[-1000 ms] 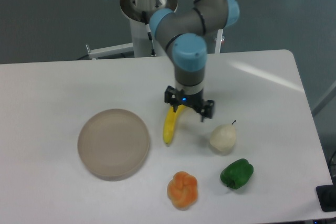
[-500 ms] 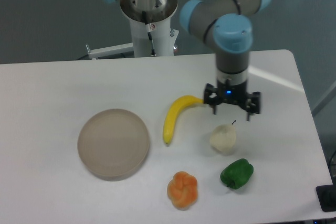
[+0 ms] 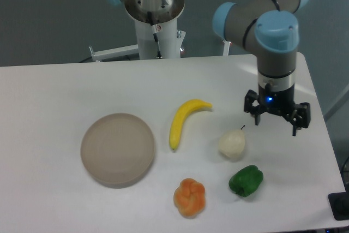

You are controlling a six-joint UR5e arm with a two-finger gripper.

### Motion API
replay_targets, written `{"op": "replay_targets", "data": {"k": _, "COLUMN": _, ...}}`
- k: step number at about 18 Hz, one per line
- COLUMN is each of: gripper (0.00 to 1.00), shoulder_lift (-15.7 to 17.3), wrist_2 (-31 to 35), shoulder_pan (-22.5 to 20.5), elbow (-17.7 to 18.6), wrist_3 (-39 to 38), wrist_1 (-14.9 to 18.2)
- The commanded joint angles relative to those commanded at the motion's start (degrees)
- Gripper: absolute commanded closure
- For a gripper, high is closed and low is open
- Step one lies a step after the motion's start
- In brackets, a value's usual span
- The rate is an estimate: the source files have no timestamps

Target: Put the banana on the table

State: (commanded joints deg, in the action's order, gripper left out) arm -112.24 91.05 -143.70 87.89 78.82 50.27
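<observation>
The banana point(image 3: 180, 122) lies flat on the table point(image 3: 65, 91), near its middle, free of any grip, its stem end pointing far-right and its tip toward the near side. The gripper point(image 3: 276, 121) hangs over the right part of the table, well to the right of the banana, with its two dark fingers point(image 3: 256, 114) spread wide apart and nothing between them; the fingertips are well above the tabletop. Just left of the banana sits a round beige plate point(image 3: 118, 148), close to it but not touching. A pale pear point(image 3: 232, 144) stands to the near-right of the banana, its thin stem pointing up toward the gripper, which is beside it and not on it. Nearer still lie a green pepper point(image 3: 246, 180) and a twisted bread roll, apart from one another. The arm point(image 3: 272, 42) rises out of the top edge, so its upper links are cut off, and its base column point(image 3: 155, 25) is partly cropped there too. A dark object point(image 3: 340, 205) at the near-right corner is cut by the edge and cannot be identified. The table's near edge and left side also run out of view.
</observation>
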Motion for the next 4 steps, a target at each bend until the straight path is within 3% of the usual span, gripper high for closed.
{"op": "replay_targets", "data": {"k": 4, "gripper": 0.0, "shoulder_lift": -0.09, "wrist_2": 0.09, "shoulder_pan": -0.44, "elbow": -0.09, "wrist_3": 3.09, "wrist_1": -0.09}}
